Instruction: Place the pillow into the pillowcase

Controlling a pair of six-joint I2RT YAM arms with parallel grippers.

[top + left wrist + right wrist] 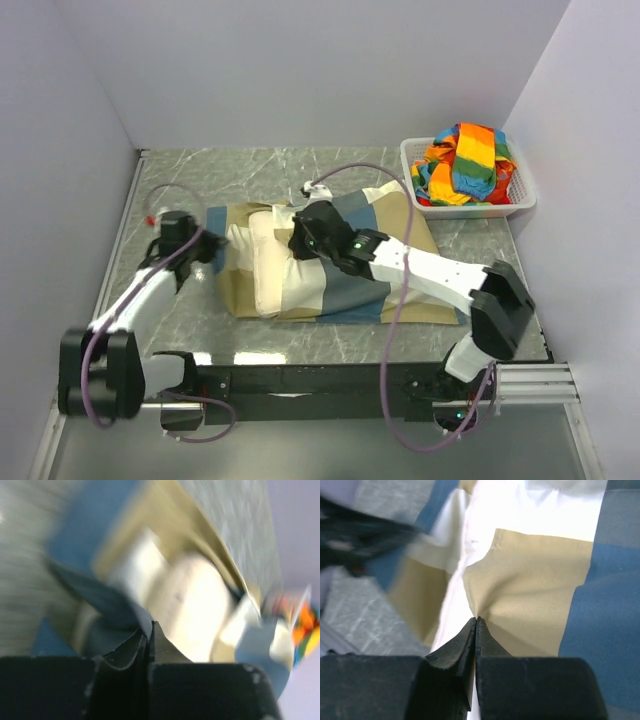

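At the left of the table point(330, 345), the left gripper point(207, 243) sits at the pillowcase's point(345, 290) left edge. Its 2 fingers are pressed together with no gap showing. The left wrist view is blurred, but a blue flap of the case runs down into the fingertips and looks pinched there, lifted off the surface.

Just right of it lies the pillow point(268, 275), cream-white. Its left part is exposed and rests on the tan lower layer of the case. Its right part is covered by the blue, tan and off-white cloth.

The right gripper point(298, 238) is on top of the case, where the cloth meets the exposed pillow. Its jaws are closed tight on a fold of tan fabric, and creases fan out from the tips in the right wrist view.

At the far right corner a white basket point(470, 210) holds a rainbow-striped cloth point(465, 160), well apart from both arms.
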